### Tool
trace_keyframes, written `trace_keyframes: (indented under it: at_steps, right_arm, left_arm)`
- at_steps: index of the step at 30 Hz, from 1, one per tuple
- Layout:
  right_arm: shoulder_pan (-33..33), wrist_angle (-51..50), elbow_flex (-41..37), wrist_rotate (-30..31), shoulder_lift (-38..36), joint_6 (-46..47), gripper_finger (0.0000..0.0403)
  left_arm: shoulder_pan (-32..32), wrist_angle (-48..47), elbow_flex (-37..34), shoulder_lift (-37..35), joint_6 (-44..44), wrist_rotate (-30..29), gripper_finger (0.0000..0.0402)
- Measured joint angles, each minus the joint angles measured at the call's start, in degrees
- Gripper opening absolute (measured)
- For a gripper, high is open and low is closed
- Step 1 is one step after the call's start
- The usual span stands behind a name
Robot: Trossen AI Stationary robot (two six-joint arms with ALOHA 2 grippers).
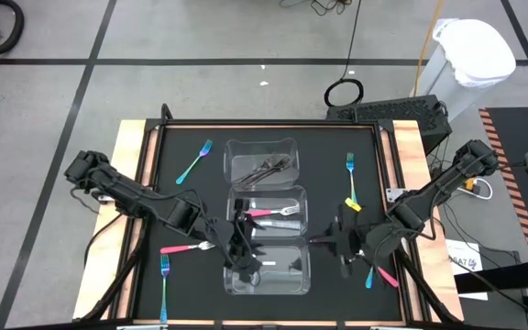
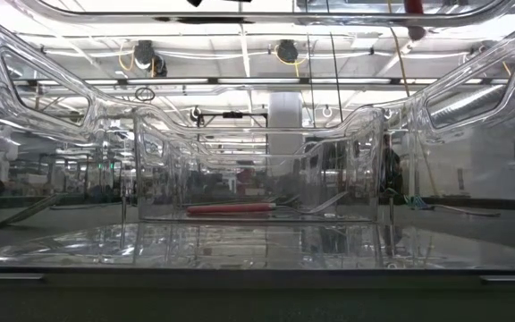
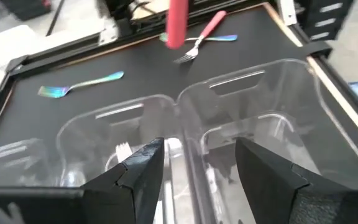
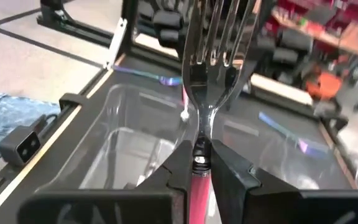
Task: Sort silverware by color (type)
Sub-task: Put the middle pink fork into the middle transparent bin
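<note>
Black table (image 1: 181, 137) with three clear containers (image 1: 262, 165) centred; loose forks at ten (image 1: 194, 161), two (image 1: 350, 170), seven (image 1: 164, 275) o'clock

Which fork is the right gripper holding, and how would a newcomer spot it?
Start at the row of three clear containers in the middle of the black mat. Just right of the nearest one hangs the right gripper, shut on a pink-handled fork. It alone stands tines-up between fingers; every other fork lies flat.
</note>
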Motion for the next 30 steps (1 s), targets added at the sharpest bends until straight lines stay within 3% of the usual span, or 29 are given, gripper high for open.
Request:
trace_keyframes:
  at_steps: [6,16,23,30]
  right_arm:
    - [0.0,4.1,0.0,-2.5,0.2,-7.0,0.0038]
    - [-0.7,18.3,0.1,-17.7,4.6,-23.3,0.0038]
    - [-3.1,20.8,0.1,-24.1,6.3,-26.7,0.0038]
    - [-6.3,23.0,0.1,-31.7,8.9,-28.6,0.0038]
  left_arm:
    - [0.3,2.9,0.0,0.8,3.1,4.4,0.0198]
    - [1.3,13.3,0.0,6.4,10.1,7.7,0.0198]
    - [1.8,17.2,0.0,7.2,10.7,13.9,0.0198]
    - [2.0,20.5,0.0,7.6,8.3,15.7,0.0198]
